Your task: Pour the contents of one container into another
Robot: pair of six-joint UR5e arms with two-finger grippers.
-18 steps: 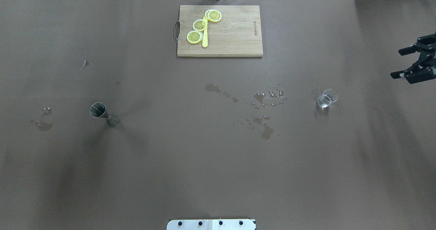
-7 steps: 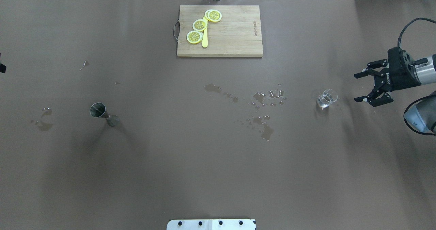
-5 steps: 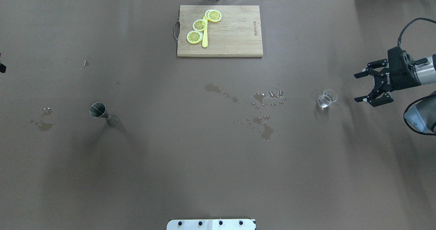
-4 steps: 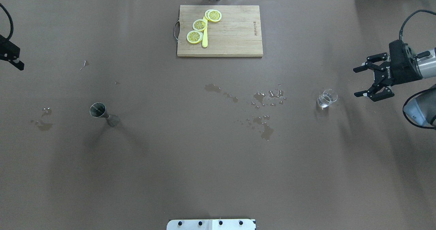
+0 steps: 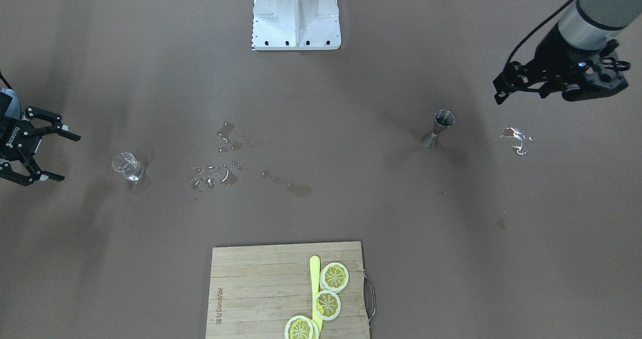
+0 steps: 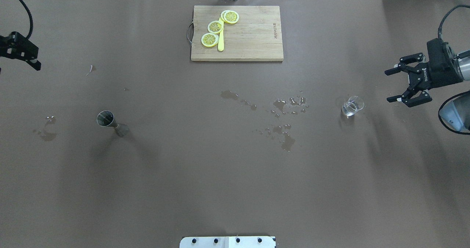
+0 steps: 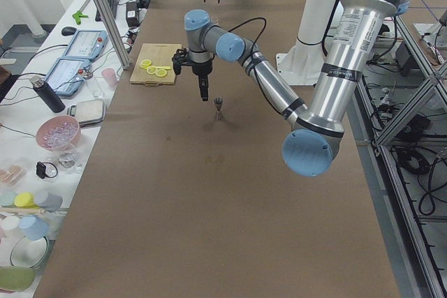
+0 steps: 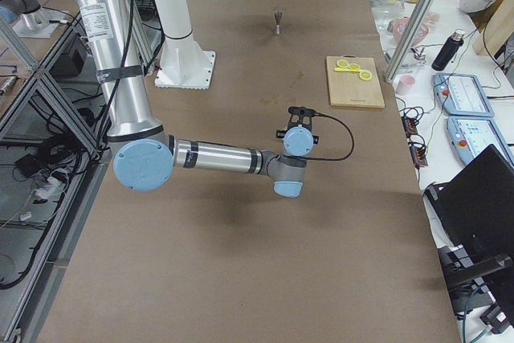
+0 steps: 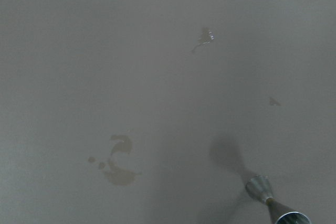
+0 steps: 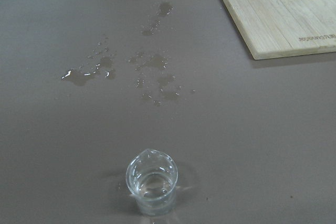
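R gripper [image 6: 387,86] has come in from the table's R edge over the last couple of secs. It now hangs near the tumbler [image 6: 352,106] but not touching, jaws spread wide, holding nothing. In the last fraction of a sec it has slid a bit toward the far side rather than closer. L gripper [image 6: 27,55] has come into view at the L edge, well apart from the jigger [image 6: 106,119]; it's open. Tumbler and jigger haven't moved: tumbler upright on the R half w/ some clear liquid, jigger upright on the L half. So no grasp yet and the pour isn't begun; approach phase, I'd judge. Count: 1 tumbler, 1 jigger, 2 grippers, 1 cutting board [image 6: 249,35], 1 yellow utensil [image 6: 220,42], 3 lemon slices [image 6: 209,39], poss. a 4th tucked under the end one, plus several spill patches [image 6: 286,141].
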